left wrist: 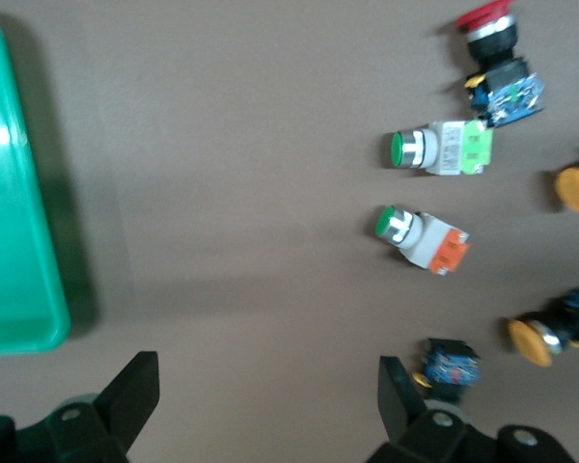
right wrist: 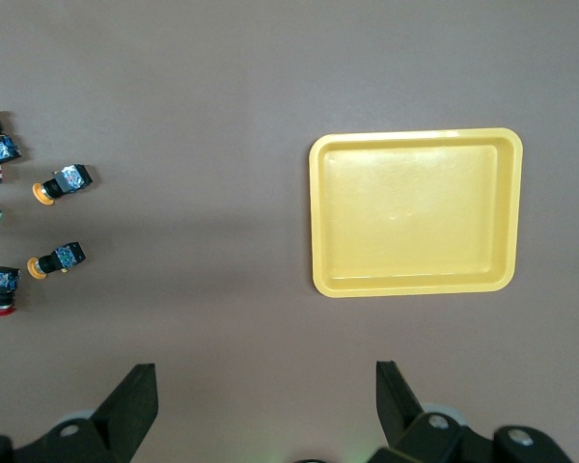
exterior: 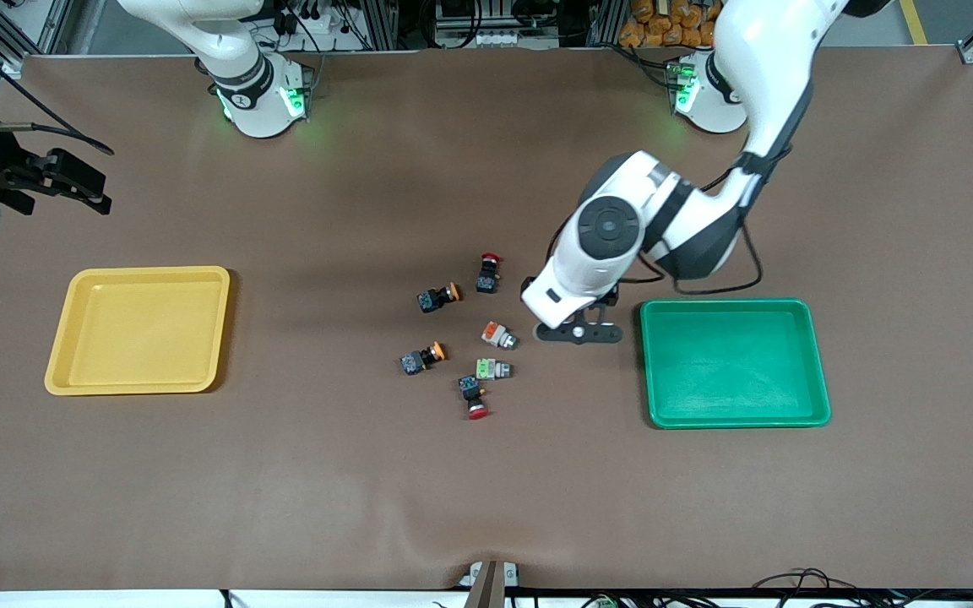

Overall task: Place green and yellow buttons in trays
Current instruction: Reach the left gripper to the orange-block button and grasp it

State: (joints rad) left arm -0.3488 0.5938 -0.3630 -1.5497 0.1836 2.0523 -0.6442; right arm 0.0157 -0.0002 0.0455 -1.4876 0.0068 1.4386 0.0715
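Two black buttons with orange-yellow caps and two silver buttons, one with an orange block and one with a green block, lie loose mid-table. The green tray and the yellow tray are both empty. My left gripper is open and empty, well above bare table between the buttons and the green tray. Its wrist view shows the silver buttons ahead of the gripper. My right gripper waits open high near the yellow tray.
Two black buttons with red caps lie among the others. One of them lies below and to one side of a left fingertip. The green tray's corner is close to the left gripper.
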